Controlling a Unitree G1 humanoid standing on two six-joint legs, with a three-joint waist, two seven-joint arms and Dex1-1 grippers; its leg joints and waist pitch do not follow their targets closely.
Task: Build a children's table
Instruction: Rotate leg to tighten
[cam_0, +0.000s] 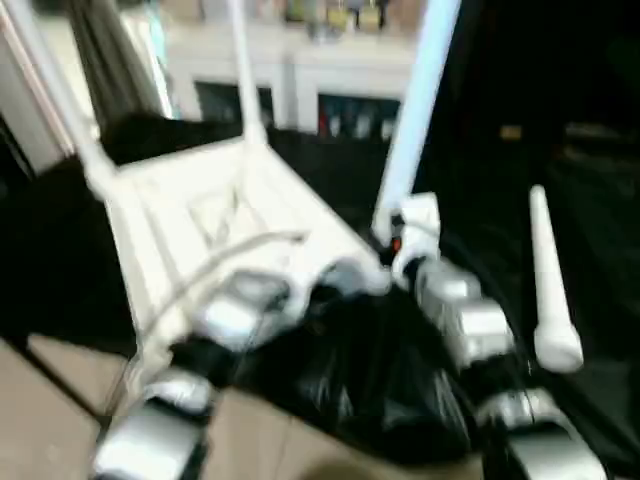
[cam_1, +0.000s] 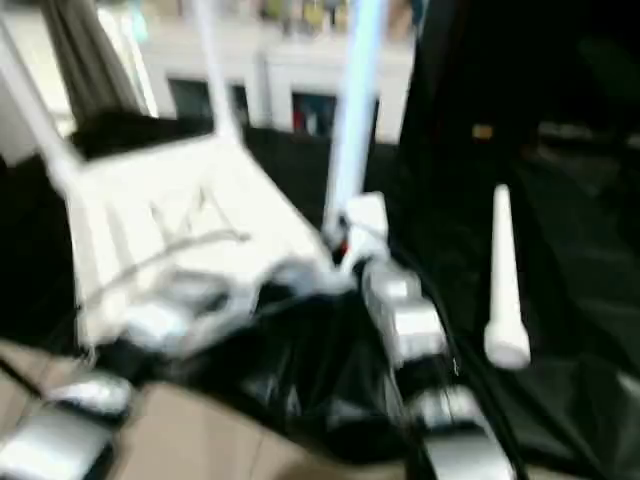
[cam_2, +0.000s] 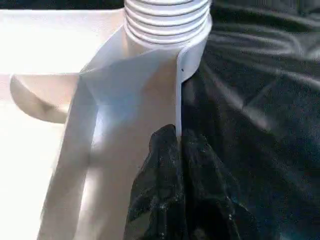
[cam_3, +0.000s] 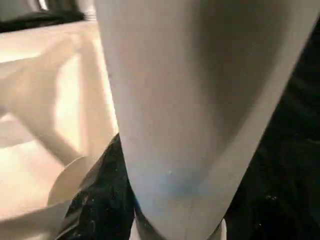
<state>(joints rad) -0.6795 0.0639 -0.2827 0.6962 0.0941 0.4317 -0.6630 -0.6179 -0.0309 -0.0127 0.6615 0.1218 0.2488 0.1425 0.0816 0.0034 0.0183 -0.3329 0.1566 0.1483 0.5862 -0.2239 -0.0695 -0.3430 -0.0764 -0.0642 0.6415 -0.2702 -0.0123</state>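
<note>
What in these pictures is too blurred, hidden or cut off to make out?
- Head views: shelf items behind the white plastic ribbed tabletop are smeared by blur.
- Upright white tubular legs are cut off by the top edge.
- Right wrist view: that leg hides what lies behind it.
- Loose leg: its thread is too blurred to see.

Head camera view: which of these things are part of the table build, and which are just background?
Part of the job:
- white tabletop, lying ribbed side up
- three legs already standing up from it, e.g.
- loose leg lying on the black cloth

Background:
- black cloth
- white shelving behind
</note>
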